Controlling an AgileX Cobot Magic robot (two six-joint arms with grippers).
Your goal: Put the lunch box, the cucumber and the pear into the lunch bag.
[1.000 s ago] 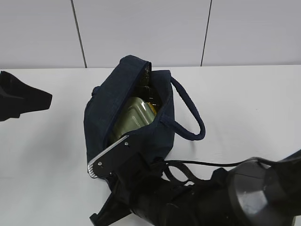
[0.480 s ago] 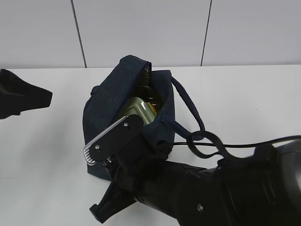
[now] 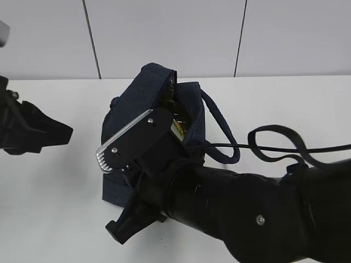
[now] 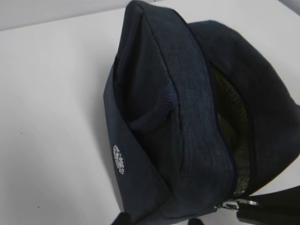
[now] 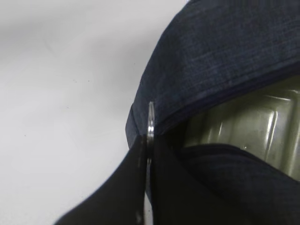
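Right wrist view looks straight into the lunch bag (image 5: pixel 220 51): the lunch box (image 5: pixel 248 126) lies inside, its pale green lid showing through the partly open mouth. The right gripper (image 5: pixel 149 154) is pinched tight on the metal ring pull (image 5: pixel 151 123) at the bag's zipper. Seen from outside, the navy bag (image 3: pixel 131 109) stands on the white table (image 3: pixel 55 186), its loop handle (image 3: pixel 225 137) drooping to the right. The left gripper (image 3: pixel 60 134) hangs well apart from the bag, jaws partly spread, gripping nothing.

Navy lunch bag (image 3: pixel 123 118), sage-green lunch box (image 5: pixel 255 126)
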